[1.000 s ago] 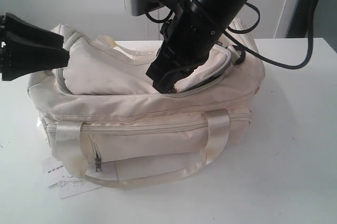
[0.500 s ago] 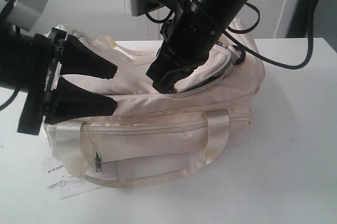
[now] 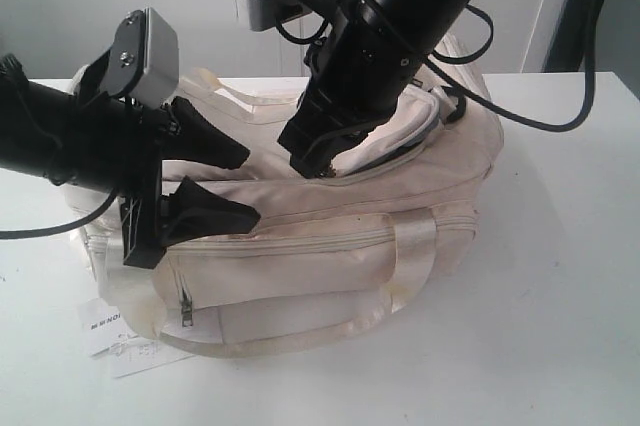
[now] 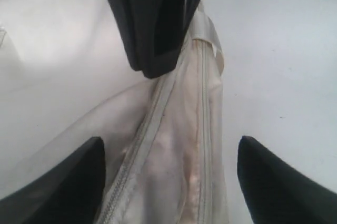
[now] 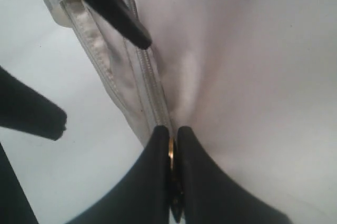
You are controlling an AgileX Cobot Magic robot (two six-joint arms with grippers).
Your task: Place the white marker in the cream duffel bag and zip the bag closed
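Cream duffel bag (image 3: 330,246) lies lengthwise on the white tabletop (image 3: 560,326), long side toward the exterior camera. Its near strap handle (image 3: 408,246) hangs down the front panel. A paper tag (image 3: 110,331) with black print lies flat on the tabletop at the bag's near left corner, partly under it.

Left gripper (image 3: 250,186): comes in from the left at the bag's left end with its jaws spread wide. One finger is above the top zip line and one below it, and nothing is held between them. In the left wrist view both fingertips (image 4: 68,182) stand well apart, with the zip seam and cream fabric running between.

Right gripper (image 3: 322,168): reaches down from the upper right onto the top of the bag, near the middle of its length. Its jaws are pressed together on the zipper pull (image 5: 171,150). The right wrist view shows a small brass-coloured piece pinched between the two black fingers, with the zip line running away from it toward the left gripper.

Zip: to the right of the right gripper the opening gapes and dark lining shows. To the left, cannot tell whether it is fully shut.

White marker: not visible in any view, so its location cannot be told.
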